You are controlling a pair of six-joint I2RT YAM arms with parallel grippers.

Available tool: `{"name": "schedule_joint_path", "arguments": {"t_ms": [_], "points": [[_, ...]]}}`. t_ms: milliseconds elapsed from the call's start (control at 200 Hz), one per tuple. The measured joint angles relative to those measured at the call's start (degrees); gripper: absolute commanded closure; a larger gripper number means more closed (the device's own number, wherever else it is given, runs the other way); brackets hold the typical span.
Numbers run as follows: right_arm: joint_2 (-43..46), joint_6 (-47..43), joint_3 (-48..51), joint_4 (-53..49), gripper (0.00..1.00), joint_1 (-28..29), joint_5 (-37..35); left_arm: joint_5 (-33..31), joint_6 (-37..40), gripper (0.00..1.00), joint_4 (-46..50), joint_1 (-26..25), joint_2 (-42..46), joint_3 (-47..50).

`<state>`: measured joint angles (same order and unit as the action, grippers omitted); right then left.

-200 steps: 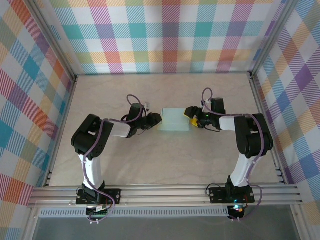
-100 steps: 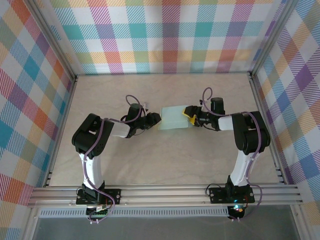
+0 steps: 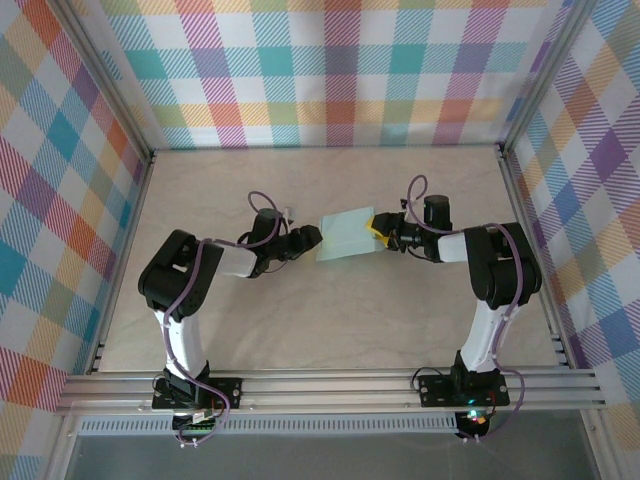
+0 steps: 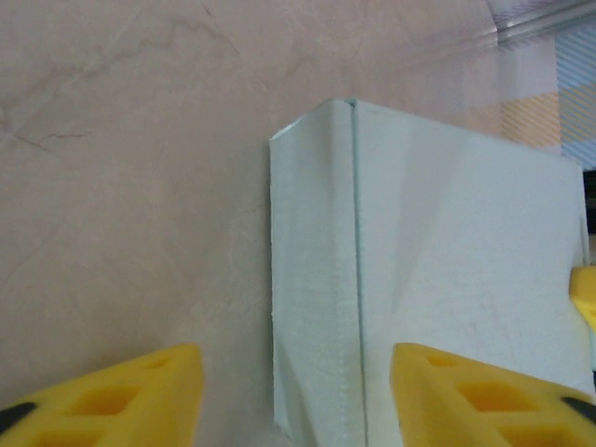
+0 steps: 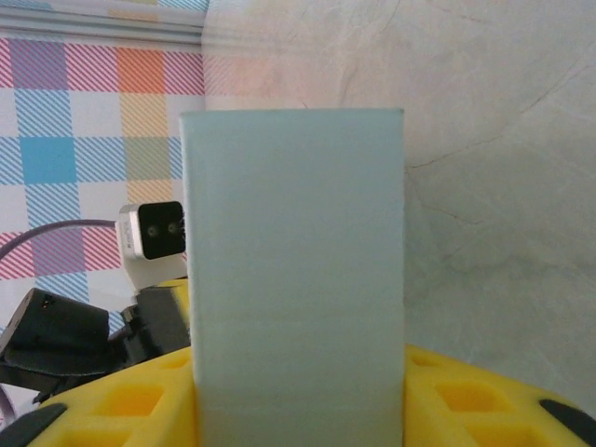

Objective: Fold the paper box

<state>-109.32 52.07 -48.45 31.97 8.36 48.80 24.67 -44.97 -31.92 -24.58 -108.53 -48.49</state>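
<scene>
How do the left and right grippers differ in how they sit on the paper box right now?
The left gripper is open, with a gap between one finger and the paper box; the right gripper is closed on the box, fingers against both sides. The left gripper is at the box's left end, the right gripper at its right end. Both have yellow fingers and straddle the same box.

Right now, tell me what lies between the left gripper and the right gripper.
The paper box, in the top view: the right gripper clasps its right end, and the left gripper stands open at its left end.
</scene>
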Motion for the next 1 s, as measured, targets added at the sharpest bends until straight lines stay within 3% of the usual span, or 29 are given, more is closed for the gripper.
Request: {"name": "schedule_joint_path", "arguments": {"t_ms": [160,360,480,800,1000], "points": [[0.22,1.84,1.09,2.45,0.56,-0.22,1.36,3.82,-4.13,0.03,-4.94,2.67,1.33,2.34],[1.53,6.95,1.27,8.11,0.57,-0.52,4.26,10.21,-12.04,0.00,-14.47,6.38,0.57,2.54],[2.69,9.99,1.27,11.85,0.59,-0.52,5.64,13.68,-15.89,0.07,-18.01,6.69,0.20,2.54],[2.75,17.49,1.64,19.21,0.59,-0.52,7.80,19.67,-26.08,0.42,-27.28,6.69,-3.54,1.44],[1.18,21.77,1.95,24.57,0.58,-0.52,8.44,21.24,-32.17,0.49,-33.99,6.67,-5.35,0.63]]}}
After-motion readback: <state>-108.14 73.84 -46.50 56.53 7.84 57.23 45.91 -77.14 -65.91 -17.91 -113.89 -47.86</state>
